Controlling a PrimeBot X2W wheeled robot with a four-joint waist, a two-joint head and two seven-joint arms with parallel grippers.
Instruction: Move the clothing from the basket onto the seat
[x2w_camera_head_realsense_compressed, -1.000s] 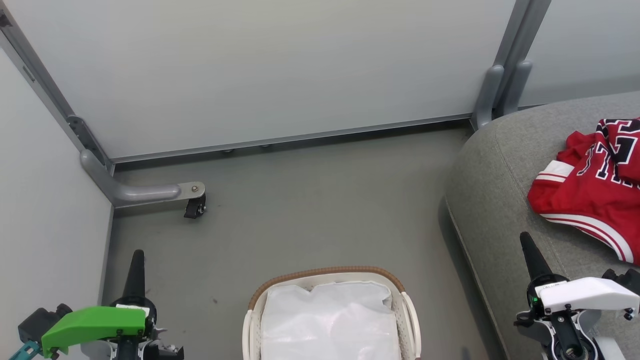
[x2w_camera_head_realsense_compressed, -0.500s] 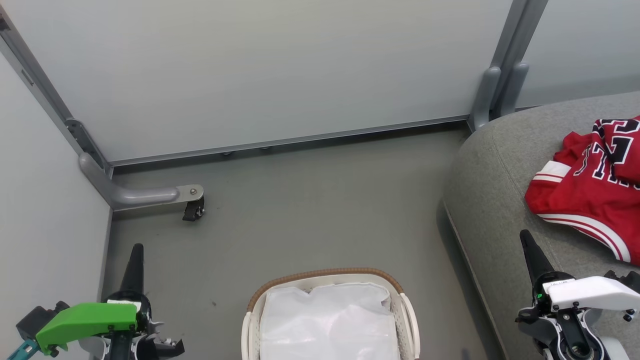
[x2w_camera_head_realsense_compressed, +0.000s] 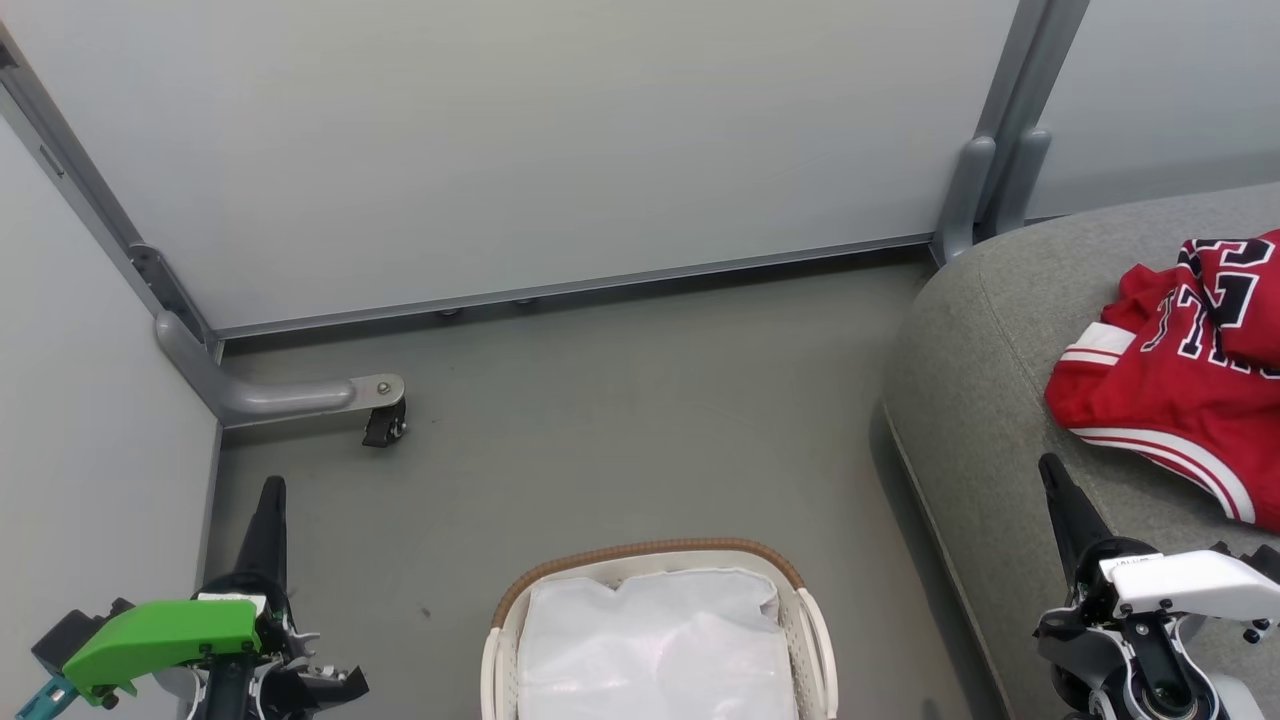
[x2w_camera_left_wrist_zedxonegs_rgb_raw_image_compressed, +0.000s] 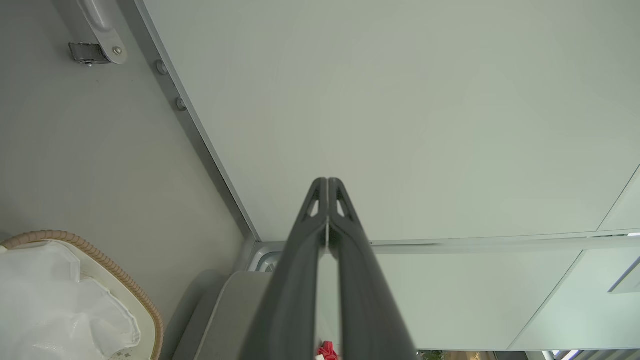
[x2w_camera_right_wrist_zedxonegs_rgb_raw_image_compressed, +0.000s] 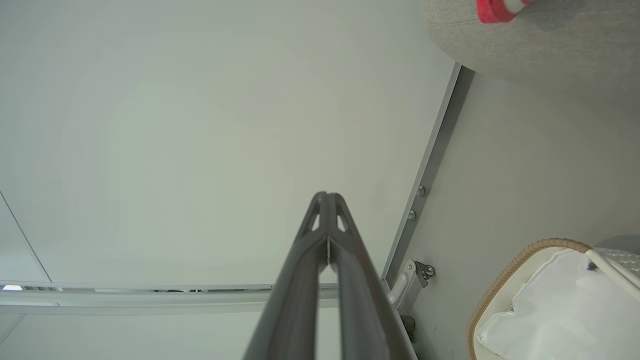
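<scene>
The red clothing (x2w_camera_head_realsense_compressed: 1190, 370), a jersey with black-and-white lettering and striped trim, lies crumpled on the grey seat (x2w_camera_head_realsense_compressed: 980, 390) at the right; a red scrap of the clothing (x2w_camera_right_wrist_zedxonegs_rgb_raw_image_compressed: 495, 7) also shows on the seat (x2w_camera_right_wrist_zedxonegs_rgb_raw_image_compressed: 540, 45) in the right wrist view. The white basket (x2w_camera_head_realsense_compressed: 640, 553) with its brown rim stands on the floor at bottom centre, holding just its white lining (x2w_camera_head_realsense_compressed: 655, 650). My left gripper (x2w_camera_head_realsense_compressed: 271, 488) is shut and empty at the lower left, clear of the basket. My right gripper (x2w_camera_head_realsense_compressed: 1049, 465) is shut and empty over the seat's front edge, below the jersey.
Pale partition panels (x2w_camera_head_realsense_compressed: 520, 140) with grey metal frames wall off the back and left. A grey support foot with a black caster (x2w_camera_head_realsense_compressed: 383, 428) juts onto the floor at left. Grey floor (x2w_camera_head_realsense_compressed: 640, 420) lies open between basket, wall and seat.
The whole head view has shifted slightly, so the camera moved. Both grippers stay shut and sit a little higher in the picture; the jersey and basket lie as before.
</scene>
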